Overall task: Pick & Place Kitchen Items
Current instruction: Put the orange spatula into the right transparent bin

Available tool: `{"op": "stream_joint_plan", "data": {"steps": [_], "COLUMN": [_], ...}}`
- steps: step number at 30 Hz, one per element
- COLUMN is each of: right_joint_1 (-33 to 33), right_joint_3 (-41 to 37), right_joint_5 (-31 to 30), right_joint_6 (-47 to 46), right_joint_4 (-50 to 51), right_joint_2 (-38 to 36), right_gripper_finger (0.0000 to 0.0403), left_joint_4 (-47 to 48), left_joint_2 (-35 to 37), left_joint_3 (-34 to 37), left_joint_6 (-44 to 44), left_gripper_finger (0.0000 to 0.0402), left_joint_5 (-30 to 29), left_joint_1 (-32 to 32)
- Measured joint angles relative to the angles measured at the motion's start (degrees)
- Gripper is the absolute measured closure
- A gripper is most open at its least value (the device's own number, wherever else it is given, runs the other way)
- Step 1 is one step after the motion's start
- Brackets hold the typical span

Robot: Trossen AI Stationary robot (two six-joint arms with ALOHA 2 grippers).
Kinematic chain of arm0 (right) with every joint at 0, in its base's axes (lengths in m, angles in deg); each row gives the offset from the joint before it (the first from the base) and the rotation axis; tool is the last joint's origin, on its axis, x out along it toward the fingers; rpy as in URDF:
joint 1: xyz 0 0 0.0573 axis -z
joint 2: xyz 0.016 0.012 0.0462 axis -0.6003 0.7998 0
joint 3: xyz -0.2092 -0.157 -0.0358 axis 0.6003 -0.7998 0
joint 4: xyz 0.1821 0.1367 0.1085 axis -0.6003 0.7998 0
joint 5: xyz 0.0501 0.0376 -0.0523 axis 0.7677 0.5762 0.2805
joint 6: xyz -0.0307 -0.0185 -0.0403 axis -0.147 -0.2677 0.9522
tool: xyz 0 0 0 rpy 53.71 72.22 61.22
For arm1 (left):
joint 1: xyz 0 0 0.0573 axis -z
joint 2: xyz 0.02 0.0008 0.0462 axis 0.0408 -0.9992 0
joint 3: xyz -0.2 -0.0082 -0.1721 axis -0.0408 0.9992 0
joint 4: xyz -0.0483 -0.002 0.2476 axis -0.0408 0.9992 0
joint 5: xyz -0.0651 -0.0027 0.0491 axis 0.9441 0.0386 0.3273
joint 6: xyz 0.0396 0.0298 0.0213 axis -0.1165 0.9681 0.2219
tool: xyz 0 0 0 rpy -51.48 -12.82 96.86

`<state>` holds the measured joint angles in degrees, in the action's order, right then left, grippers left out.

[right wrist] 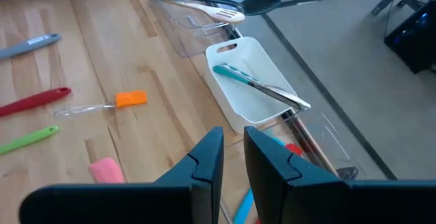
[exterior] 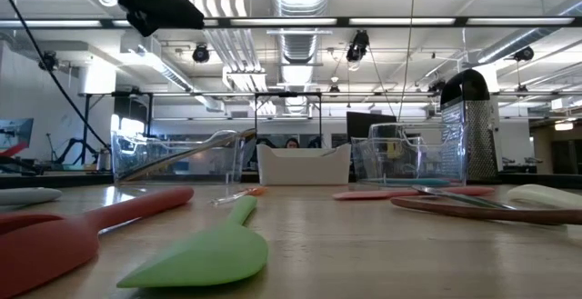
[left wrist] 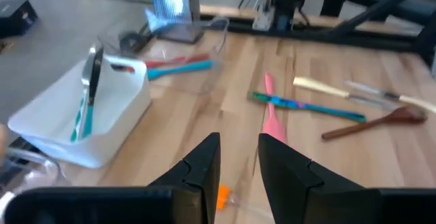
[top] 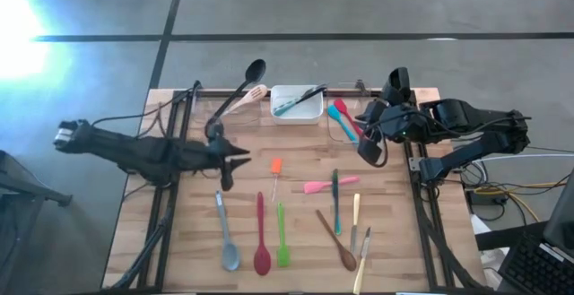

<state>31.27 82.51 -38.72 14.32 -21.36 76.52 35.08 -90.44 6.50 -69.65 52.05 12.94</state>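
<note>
High view: left gripper (top: pixel 239 154) at centre-left, over bare wooden table (top: pixel 395 241), fingers nearly together, holding nothing. Right gripper (top: pixel 369 143) at upper right, narrow gap, empty. White rectangular tub (top: pixel 297 103) at top centre holds a teal-handled utensil (top: pixel 294 104). Orange spatula (top: pixel 275 171) centre; grey spoon (top: pixel 225 232), red spoon (top: pixel 261 237), green spatula (top: pixel 282 236) lower centre.

Low view: green spatula (exterior: pixel 205 252) and red spoon (exterior: pixel 86 228) in foreground, white tub (exterior: pixel 303 164) behind, metal grater (exterior: pixel 470 126) right.

Left wrist view: fingers (left wrist: pixel 199 166) slightly apart, nothing between; pink spatula (left wrist: pixel 273 112) ahead.

Right wrist view: fingers (right wrist: pixel 205 160) slightly apart, empty, tub (right wrist: pixel 255 105) just beyond.

No readable writing.
</note>
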Motion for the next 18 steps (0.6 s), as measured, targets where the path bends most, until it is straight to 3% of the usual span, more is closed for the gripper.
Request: {"op": "stream_joint_plan", "data": {"steps": [10,18], "right_joint_1": [-0.14,-0.7], "right_joint_3": [-0.4,-3.81], "right_joint_5": [0.34,0.69], "right_joint_6": [-6.14,-13.77], "right_joint_4": [5.59,9.03], "right_joint_2": [-0.06,-0.02], "right_gripper_finger": [0.0351,0.0351], "left_joint_4": [0.12,0.08], "left_joint_2": [-12.68,-17.71], "left_joint_3": [0.07,0.07], "left_joint_6": [-3.95,-4.94], "left_gripper_finger": [0.0298,0.0298], "left_joint_5": [-1.15,-1.19], "left_joint_1": [3.14,3.12]}}
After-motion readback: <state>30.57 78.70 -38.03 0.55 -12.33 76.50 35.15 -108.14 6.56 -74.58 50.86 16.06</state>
